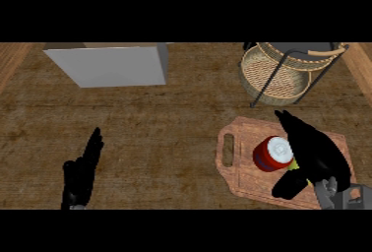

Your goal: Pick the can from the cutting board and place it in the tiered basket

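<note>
Most of the view is the brown, wood-grained counter (167, 128), with a paler wooden strip cutting across each upper corner. A wide stretch of bare surface runs across its middle and left. The reddish wooden cutting board (247, 184) comes next in size. It lies at the lower right, turned slightly askew, its handle slot (228, 150) toward the left and its near edge running out of view. A plain grey box (109, 66) sits at the upper left, well apart from everything else. The tiered basket (280, 74) stands at the upper right, pale wicker in a thin black wire frame with a dark opening at the top. One of its frame legs comes down to the counter just beyond the board's far edge, and only a narrow strip of bare counter separates board and basket. The right hand (316, 152) lies over the board's right half, its fingers stretched out straight toward the basket along the can's right side. Its thumb (291, 186) is bent in just below the can, so the hand is spread and not closed round anything. Whether it touches the can I cannot tell. The left hand (81, 172) rests at the lower left, fingers straight and pressed together, pointing away. Smallest is the can (272, 155), red-walled with a white top and a glimpse of yellow-green at its lower right. It is on the cutting board's middle, between the right hand's fingers and thumb.
</note>
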You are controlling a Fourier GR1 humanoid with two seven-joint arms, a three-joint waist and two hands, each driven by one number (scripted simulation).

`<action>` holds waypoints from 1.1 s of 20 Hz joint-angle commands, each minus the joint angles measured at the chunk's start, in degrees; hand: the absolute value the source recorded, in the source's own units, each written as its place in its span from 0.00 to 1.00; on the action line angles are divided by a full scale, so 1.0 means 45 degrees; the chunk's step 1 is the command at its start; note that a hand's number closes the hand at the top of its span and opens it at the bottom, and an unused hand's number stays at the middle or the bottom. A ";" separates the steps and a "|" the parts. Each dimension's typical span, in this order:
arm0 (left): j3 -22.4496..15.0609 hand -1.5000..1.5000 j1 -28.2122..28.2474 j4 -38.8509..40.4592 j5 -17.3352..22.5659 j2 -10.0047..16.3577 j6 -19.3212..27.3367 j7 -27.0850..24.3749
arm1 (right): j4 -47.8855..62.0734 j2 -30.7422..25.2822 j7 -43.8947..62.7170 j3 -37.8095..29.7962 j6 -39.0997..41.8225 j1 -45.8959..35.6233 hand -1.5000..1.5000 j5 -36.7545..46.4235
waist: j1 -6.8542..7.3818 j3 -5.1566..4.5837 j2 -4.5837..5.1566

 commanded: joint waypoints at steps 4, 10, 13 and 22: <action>0.0401 0.50 -0.0153 0.1262 -0.0031 -0.0389 -0.0367 -0.0916 | 0.0450 0.0992 0.1872 0.0003 0.1680 -0.0647 0.00 -0.0200 | -0.0046 -0.0024 0.0019; 0.0550 0.50 -0.0048 0.0183 -0.0061 -0.0040 -0.0647 0.0032 | 0.1306 0.1633 0.1649 0.0179 0.1641 -0.0417 0.00 0.0544 | -0.0006 -0.0017 0.0014; 0.0275 0.50 0.0070 0.0049 -0.0546 -0.0474 -0.0144 0.0413 | 0.2480 0.1480 0.0569 -0.0711 0.2195 -0.0866 0.00 0.0291 | 0.0014 -0.0012 0.0019; 0.0607 0.50 0.0636 -0.0104 -0.0562 -0.0455 -0.0770 -0.0129 | 0.2110 0.2180 0.0872 -0.1150 0.2830 0.0039 0.00 0.0436 | -0.0019 -0.0013 0.0002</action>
